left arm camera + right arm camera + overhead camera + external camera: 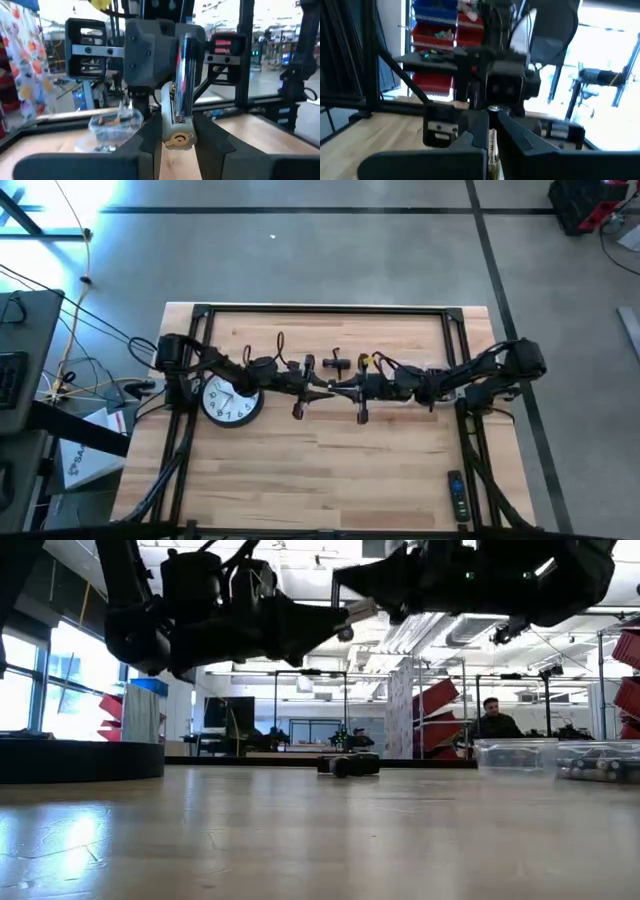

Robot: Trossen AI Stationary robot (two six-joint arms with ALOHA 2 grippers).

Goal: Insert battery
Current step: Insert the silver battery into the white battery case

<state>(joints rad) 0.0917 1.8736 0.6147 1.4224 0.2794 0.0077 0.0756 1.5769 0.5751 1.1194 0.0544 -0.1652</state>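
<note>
**Two arms nose to nose above the table, battery in between**

Both arms hang over the wooden table (330, 470), reaching in from either end and meeting just to the right of the wall clock (232, 400), which lies face-up on the boards. The left arm passes right over the clock. Its left gripper (177, 125) is a short way past the clock's rim, raised clear of the wood. Its two dark fingers (210, 142) are pressed in on a pale grey battery holder with a tan-gold end sitting between the tips. The battery, a shiny silver cylinder, stands out towards the other arm.

The right gripper (348, 387) faces it head-on from the side away from the clock, so near that the two look to be touching in the view from above. It is pinching the battery.

A dark remote (456, 492) lies on the table well away from the clock, near the front right corner. Clear plastic tubs (555, 758) sit at the far side from the clock, and a person (495, 720) sits in the room beyond them.
</note>
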